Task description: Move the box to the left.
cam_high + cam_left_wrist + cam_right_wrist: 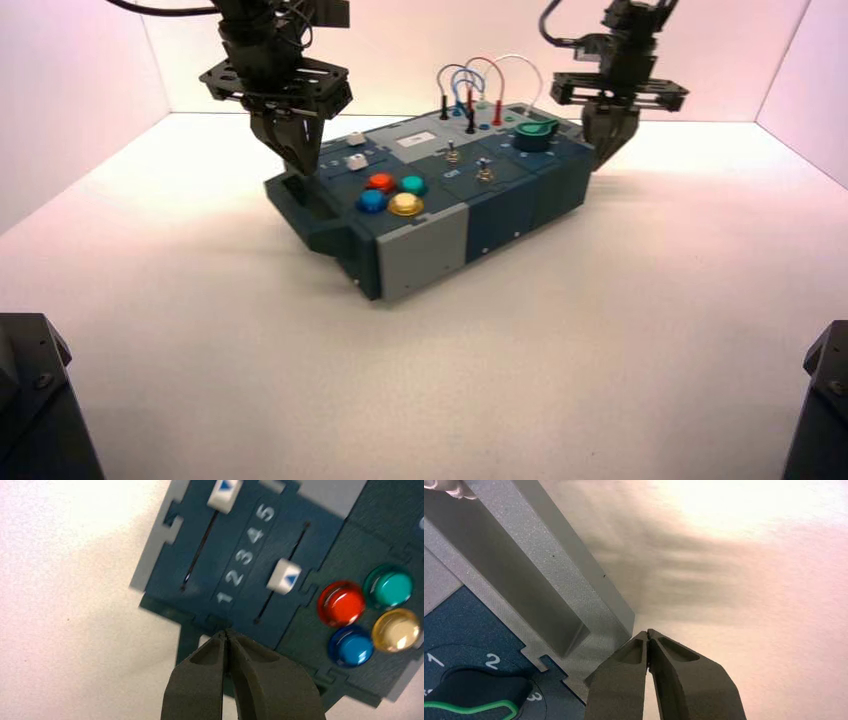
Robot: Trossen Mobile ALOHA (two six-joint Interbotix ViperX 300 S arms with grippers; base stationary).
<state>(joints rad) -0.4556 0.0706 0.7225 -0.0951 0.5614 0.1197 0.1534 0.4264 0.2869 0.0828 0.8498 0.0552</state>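
Note:
The box (430, 250), dark teal with a grey front panel, lies turned on the white table. My left gripper (300, 165) hangs shut over its left end by the handle (300, 195). In the left wrist view its tips (227, 632) meet just above the box's edge (210, 622), near the 1 of the slider scale (224, 598). My right gripper (602, 150) is shut at the right end. In the right wrist view it (647, 632) sits beside the grey corner (619, 620), empty.
Red (341, 603), green (389, 586), blue (351, 645) and yellow (396, 630) buttons lie past two white slider caps (283, 576). The green knob (474, 700) is ringed by numerals. Looping wires (485, 85) rise at the box's back. White walls enclose the table.

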